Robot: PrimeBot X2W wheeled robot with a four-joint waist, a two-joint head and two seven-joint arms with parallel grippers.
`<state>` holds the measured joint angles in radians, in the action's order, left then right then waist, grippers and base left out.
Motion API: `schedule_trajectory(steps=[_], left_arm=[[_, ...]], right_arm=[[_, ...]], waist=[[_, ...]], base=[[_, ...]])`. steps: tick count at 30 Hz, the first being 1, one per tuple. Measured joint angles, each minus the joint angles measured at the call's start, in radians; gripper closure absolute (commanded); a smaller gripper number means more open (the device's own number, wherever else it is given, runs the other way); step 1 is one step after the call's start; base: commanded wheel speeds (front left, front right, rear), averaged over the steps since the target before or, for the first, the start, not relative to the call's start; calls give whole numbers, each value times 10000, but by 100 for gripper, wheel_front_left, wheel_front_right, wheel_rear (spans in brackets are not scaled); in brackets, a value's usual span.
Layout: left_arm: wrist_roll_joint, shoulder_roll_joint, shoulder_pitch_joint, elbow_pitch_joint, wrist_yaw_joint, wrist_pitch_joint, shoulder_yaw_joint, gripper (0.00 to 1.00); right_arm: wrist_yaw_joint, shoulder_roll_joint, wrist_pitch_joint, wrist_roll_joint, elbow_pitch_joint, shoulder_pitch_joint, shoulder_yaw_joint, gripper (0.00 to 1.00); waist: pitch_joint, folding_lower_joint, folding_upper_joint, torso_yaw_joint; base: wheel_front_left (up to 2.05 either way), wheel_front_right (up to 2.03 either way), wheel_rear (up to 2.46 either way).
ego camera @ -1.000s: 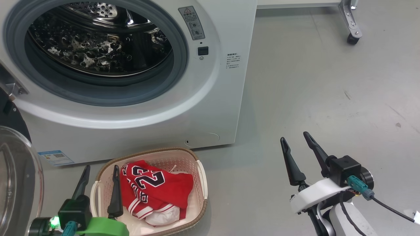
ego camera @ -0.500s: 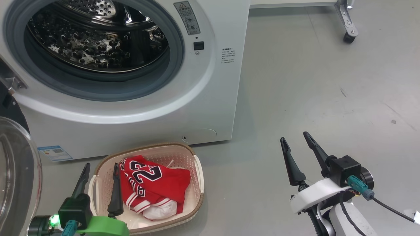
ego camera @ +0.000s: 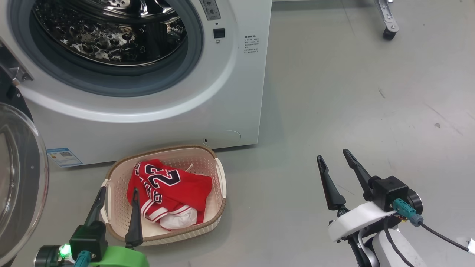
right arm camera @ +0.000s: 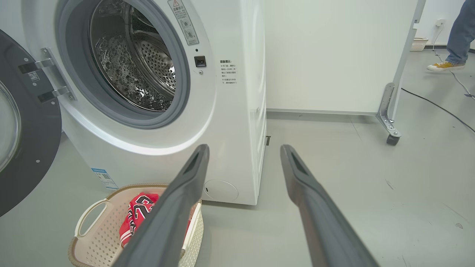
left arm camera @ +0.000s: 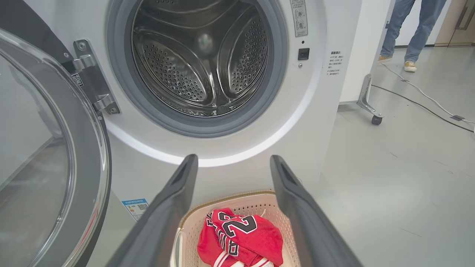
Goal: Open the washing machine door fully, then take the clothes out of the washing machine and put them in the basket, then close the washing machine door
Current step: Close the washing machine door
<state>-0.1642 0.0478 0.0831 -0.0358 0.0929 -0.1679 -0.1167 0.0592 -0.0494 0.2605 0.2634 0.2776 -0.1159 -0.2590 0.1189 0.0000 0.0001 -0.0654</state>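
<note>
Head view: the red clothes (ego camera: pixel 169 189), a number-23 jersey uppermost, lie in the small cream perforated plastic basket (ego camera: pixel 219 174) on the floor (ego camera: pixel 352 92), just before the big white front-loading washing machine (ego camera: pixel 156 122), whose perforated steel drum (left arm camera: pixel 200 63) looks empty. The round black-rimmed glass door (ego camera: pixel 18 178) stands swung wide at the left. The left gripper (ego camera: pixel 118 190) hovers over the basket's near rim, jaws apart and empty; the right gripper (ego camera: pixel 333 154), jaws likewise apart, hangs over bare floor. Unloading seems done. Closing comes next, calling for an arm behind the door to sweep it to the latch.
</note>
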Motion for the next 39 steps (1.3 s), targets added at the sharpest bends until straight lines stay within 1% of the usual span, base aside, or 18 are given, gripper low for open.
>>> schedule_trajectory(steps=[13, 39], left_arm=[[0, 2, 28, 134, -2, 130, -59, 0], [0, 4, 49, 222, -2, 230, -105, 0]], right_arm=[[0, 2, 0, 2, -4, 0, 6, 0], [2, 2, 0, 2, 36, 0, 8, 0]], waist=[[60, 0, 0, 12], [32, 0, 0, 42]], base=[[-41, 41, 0], [-1, 1, 0]])
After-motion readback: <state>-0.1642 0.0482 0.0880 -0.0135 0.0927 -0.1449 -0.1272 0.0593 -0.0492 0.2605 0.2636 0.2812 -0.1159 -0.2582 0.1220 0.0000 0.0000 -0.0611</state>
